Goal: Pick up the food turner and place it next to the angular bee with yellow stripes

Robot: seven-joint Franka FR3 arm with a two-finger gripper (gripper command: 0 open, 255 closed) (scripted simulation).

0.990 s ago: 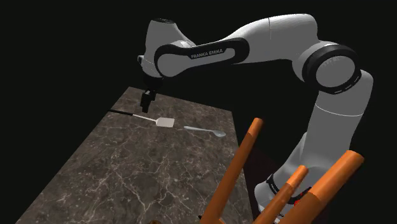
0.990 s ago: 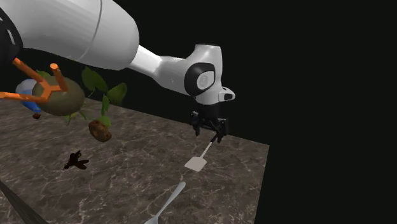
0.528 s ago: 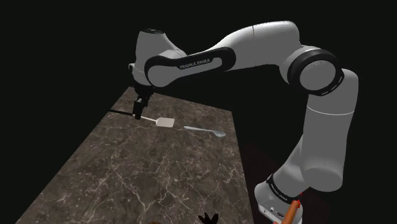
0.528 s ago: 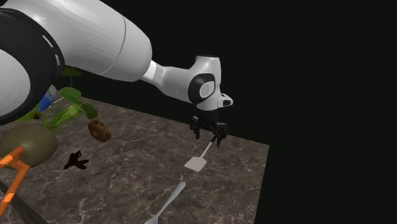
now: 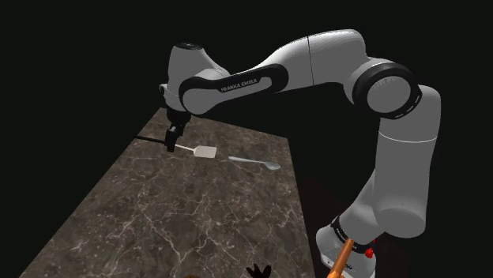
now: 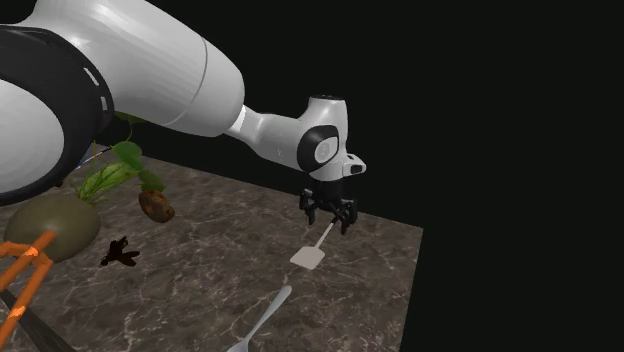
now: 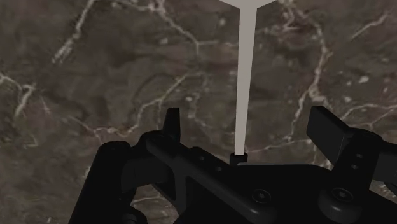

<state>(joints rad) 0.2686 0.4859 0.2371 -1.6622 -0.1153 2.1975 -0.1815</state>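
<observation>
Two fingers (image 7: 327, 130), held apart, have been lowered astride the turner (image 6: 309, 257) handle; nothing is clamped; in the second exterior view, its blade lies on the counter (image 6: 200, 270) at 7 o'clock from the gripper (image 6: 330, 214); closure is judged due.

Tabletop: I see a dark brown marble-patterned tabletop (image 5: 158, 213) with pale veins and straight edges.
Beyond the edges: I get a black area (image 6: 520, 120) past every tabletop edge I can see.
Light: soft, and I can read the veins clearly.
</observation>
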